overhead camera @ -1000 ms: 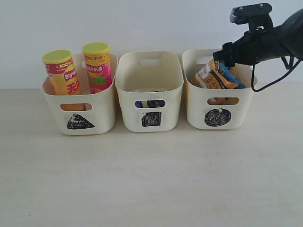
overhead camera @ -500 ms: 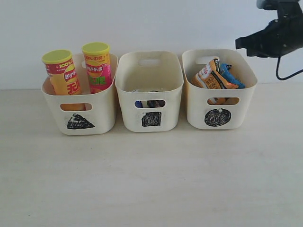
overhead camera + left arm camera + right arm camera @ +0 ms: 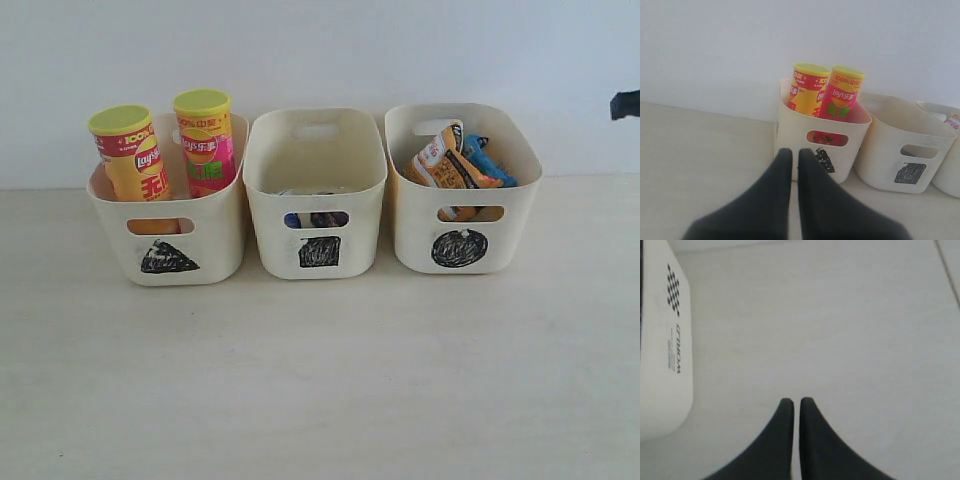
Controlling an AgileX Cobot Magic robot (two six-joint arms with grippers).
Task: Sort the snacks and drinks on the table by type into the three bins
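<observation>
Left end effector (image 3: 791,153) sits raised, facing the triangle bin (image 3: 795,127), pinched closed and empty; right end effector (image 3: 796,402) is closed too.

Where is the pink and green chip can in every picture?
Exterior view: the pink-green can stands in the triangle bin, at the left end of the row, just right of the yellow-red can.
Left wrist view: the pink-green can is in the same triangle bin, beyond the left claw.
Right wrist view: not in it.
Shared landmark: the triangle bin.
</observation>
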